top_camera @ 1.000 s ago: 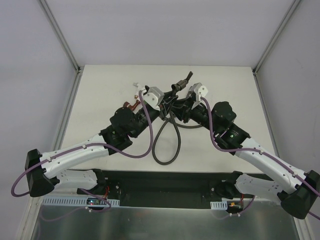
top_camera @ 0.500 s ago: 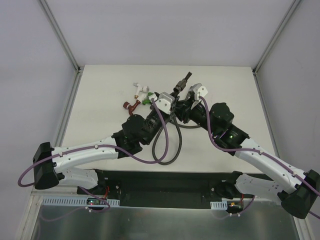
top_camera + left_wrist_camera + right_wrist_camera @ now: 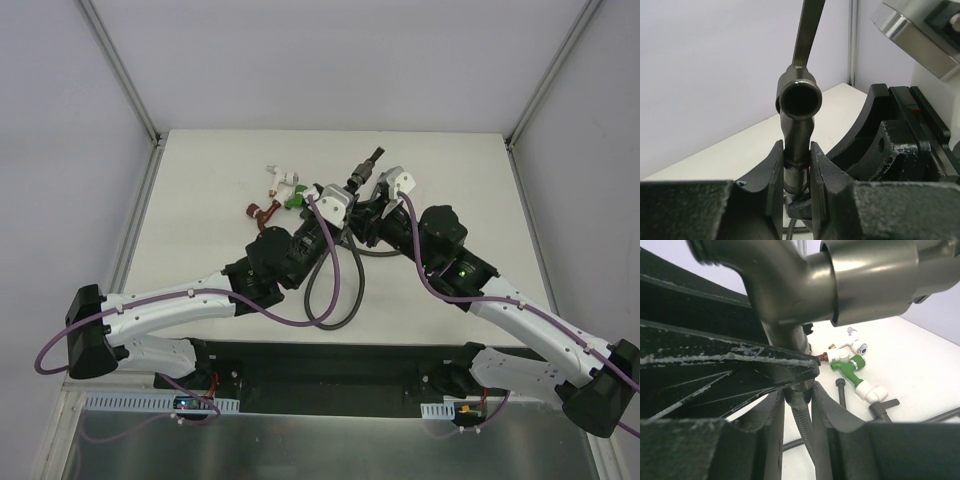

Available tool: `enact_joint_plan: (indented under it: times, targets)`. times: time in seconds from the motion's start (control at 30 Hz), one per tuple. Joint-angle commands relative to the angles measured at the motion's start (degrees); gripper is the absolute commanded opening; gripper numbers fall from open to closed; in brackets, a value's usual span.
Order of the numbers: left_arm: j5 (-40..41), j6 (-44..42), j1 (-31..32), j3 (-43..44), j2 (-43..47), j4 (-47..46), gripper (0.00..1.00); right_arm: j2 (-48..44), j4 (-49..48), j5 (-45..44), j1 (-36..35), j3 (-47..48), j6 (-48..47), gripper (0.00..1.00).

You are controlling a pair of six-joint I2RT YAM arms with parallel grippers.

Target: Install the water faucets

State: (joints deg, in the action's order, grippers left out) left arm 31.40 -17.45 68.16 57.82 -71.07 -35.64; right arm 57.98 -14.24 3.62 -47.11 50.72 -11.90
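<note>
While both tools pinch one joint, cross-threading looks the main risk. L tool (image 3: 796, 161) clamped on grey metal faucet (image 3: 798, 100) neck, lever up; R tool (image 3: 798, 405) closed on flexible hose (image 3: 332, 325) end just below. If axes sit skewed, threads could jam, or faucet slip in the grip. Room: plain pale walls, metal frame posts. White matte surface (image 3: 200, 200); green faucet (image 3: 852, 371), red faucet (image 3: 262, 211), white faucet (image 3: 278, 176) lie loose nr the joint.
</note>
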Motion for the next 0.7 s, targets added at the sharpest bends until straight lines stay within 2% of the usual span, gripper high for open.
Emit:
enact_joint_plan:
  times: [0.0, 0.4, 0.5, 0.57, 0.6, 0.67]
  targets:
    - [-3.71, 3.83, -0.57, 1.06, 1.72, 6.1, 0.0, -1.55, -10.72, -2.21, 0.44, 2.54, 0.92, 0.08]
    - [-4.41, 6.82, -2.42, 2.03, 3.66, 10.94, 0.0, -1.64, -10.72, 0.69, 0.97, 2.45, 0.12, 0.08]
    - [-4.59, 7.26, -2.59, 2.12, 4.18, 11.55, 0.0, -1.55, -10.72, 1.65, 1.06, 2.45, -0.14, 0.11]
    - [-4.77, 7.43, -2.68, 2.38, 4.27, 12.25, 0.0, -1.55, -10.72, 2.18, 1.06, 2.45, -0.31, 0.08]
    - [-4.94, 7.35, -2.6, 2.56, 4.36, 12.52, 0.0, -1.46, -10.72, 2.36, 1.14, 2.45, -0.4, 0.02]
    - [-4.94, 7.52, -2.6, 3.08, 4.27, 13.4, 0.0, -1.55, -10.81, 2.97, 1.15, 2.45, -0.58, 0.02]
